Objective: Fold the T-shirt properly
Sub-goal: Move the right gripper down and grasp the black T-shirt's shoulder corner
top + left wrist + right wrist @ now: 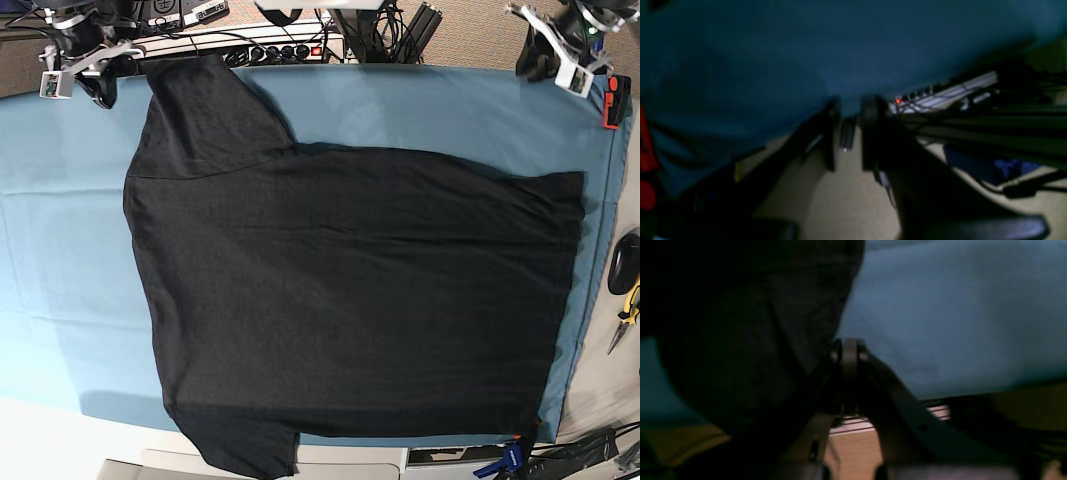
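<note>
a black t-shirt (pixel 350 300) lies spread flat, plain side up, on a counter (pixel 60 300) draped in a teal cloth (pixel 440 110). it covers most of the counter. its long axis runs side to side in the base view: shoulders and sleeves toward that view's left edge, hem toward the right edge. one sleeve reaches the far left corner, and the other hangs slightly over the near edge.

the right hand (pixel 85 78) hangs at the far left corner, just beside the upper sleeve. in its wrist view the jaws look pressed together with nothing between them, dark fabric close alongside. the left hand (pixel 560 55) hangs off the far right corner, apart from the shirt; its wrist view is blurred, but a gap shows between its two fingers (pixel 870 133) and nothing is in it (cloth edge and floor beyond).

the right hand is the nearer one, with the sleeve lying just to the right of it. the left hand would need to travel toward the near edge to reach the hem corner. no fold looks begun yet.
</note>
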Robot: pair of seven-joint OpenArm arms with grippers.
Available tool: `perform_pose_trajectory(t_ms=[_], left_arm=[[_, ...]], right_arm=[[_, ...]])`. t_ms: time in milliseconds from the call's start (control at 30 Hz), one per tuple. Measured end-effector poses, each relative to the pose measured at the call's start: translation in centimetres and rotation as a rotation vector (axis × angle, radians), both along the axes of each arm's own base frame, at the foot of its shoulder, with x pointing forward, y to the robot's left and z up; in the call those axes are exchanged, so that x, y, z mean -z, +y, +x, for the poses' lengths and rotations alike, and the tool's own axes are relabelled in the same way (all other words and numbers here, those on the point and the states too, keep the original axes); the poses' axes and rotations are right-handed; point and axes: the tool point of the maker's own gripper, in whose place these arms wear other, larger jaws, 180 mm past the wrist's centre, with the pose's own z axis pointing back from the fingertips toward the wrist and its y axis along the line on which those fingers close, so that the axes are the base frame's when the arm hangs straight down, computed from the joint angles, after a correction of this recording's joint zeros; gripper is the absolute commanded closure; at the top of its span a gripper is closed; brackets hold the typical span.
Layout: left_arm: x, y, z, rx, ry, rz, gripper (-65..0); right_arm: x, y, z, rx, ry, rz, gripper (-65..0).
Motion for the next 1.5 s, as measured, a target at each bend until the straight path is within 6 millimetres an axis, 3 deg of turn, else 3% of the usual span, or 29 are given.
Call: perform_pose_trajectory(t_ms=[67,133,300,467,533,833,1100,1267,1500], left_arm=[[-0.2,0.0,0.3,0.0,-0.02,0.001,-12.2],[-0.5,0.1,0.8,0.008,-0.054,0.013,-12.2],[-0.4,0.1,0.8,0.038,-0.057,0.039,-13.1],[-0.4,-0.1,1.5,0.058,-0.059,0.045,-29.0],[-0.4,-0.1,1.6,0.057,-0.064,0.045,-31.9],[-0.4,-0.1,1.7,0.057,-0.065,0.045,-31.8],[-0.4,0.5,2.1,0.03,-0.065,0.063,-31.8],[-0.3,0.6,2.1,0.024,-0.061,0.067,-31.8],[-0.4,0.8,2.5,0.011,-0.067,0.076,-31.8]], right_arm=[[0.0,0.4,0.3,0.023,-0.02,0.042,-24.6],[0.1,0.5,0.3,0.05,-0.021,0.069,-30.3],[1.0,0.8,0.3,0.145,-0.01,0.148,-30.3],[1.4,1.8,1.1,0.191,-0.021,0.221,-30.3],[1.5,1.8,1.2,0.195,-0.023,0.222,-30.3],[2.7,1.0,2.1,0.245,-0.02,0.234,-30.3],[5.6,0.8,3.0,0.295,-0.008,0.341,-30.3],[6.3,2.4,3.3,0.258,-0.006,0.426,-30.2],[6.9,7.0,3.7,0.142,0.026,0.502,-30.2]])
